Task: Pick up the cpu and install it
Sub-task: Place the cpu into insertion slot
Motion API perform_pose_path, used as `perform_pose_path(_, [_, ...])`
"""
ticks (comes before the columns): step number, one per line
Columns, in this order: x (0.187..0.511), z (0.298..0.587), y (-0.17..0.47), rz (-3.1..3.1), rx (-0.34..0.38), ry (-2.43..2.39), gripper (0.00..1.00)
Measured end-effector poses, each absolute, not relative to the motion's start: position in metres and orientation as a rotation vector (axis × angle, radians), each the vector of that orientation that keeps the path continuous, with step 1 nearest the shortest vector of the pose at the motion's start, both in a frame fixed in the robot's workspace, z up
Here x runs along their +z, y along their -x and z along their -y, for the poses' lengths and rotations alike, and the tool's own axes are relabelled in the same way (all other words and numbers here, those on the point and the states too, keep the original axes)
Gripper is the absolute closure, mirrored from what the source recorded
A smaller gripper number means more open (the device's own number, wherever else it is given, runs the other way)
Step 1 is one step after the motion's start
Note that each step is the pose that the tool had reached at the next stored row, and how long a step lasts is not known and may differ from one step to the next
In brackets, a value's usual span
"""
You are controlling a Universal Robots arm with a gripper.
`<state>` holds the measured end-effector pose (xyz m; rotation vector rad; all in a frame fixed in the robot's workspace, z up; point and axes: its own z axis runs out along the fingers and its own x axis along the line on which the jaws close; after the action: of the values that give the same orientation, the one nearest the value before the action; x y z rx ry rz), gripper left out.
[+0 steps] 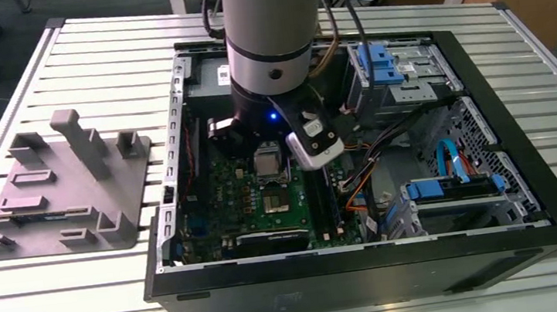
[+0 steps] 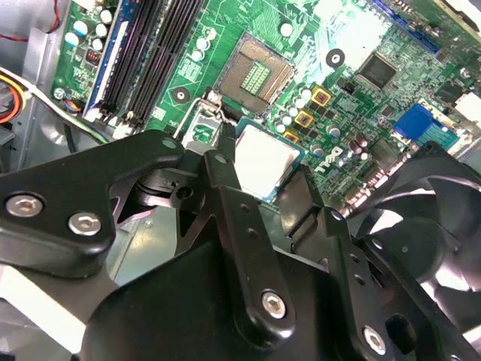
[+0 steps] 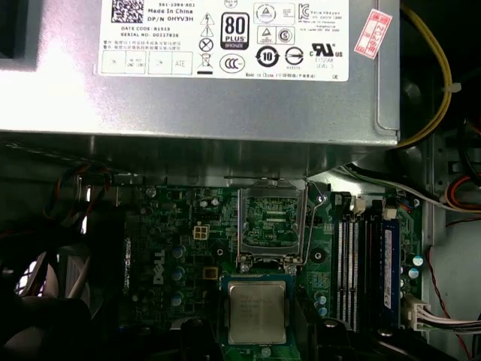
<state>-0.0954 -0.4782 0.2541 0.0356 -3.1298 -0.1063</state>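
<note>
The pincer (image 2: 264,177) is clenched on the cpu (image 3: 258,312) — held just beside the open socket (image 3: 270,222) on the motherboard (image 1: 253,205), mid-frame in the exterior view.

Tally by kind, all views.
1 cpu (image 3: 257,312), 1 empty socket (image 3: 270,222), 1 green motherboard (image 2: 248,22), 1 open case (image 1: 373,262), 1 grey power supply box (image 3: 188,105) with 1 white label (image 3: 225,37) and 1 red sticker (image 3: 378,34), 4 memory slots (image 3: 353,256) by best count, 3 yellow-ringed square parts (image 2: 304,119), 1 black fan (image 2: 421,226), 2 blue drive brackets (image 1: 376,62), 1 grey moulded fixture (image 1: 64,186), 1 arm (image 1: 270,25), 1 slatted table (image 1: 87,308).
</note>
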Motion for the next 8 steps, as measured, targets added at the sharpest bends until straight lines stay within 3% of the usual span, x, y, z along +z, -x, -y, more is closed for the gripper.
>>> perform_pose_path(8, [0.240, 0.491, 0.092, 3.130, -0.106, -0.036, 0.53])
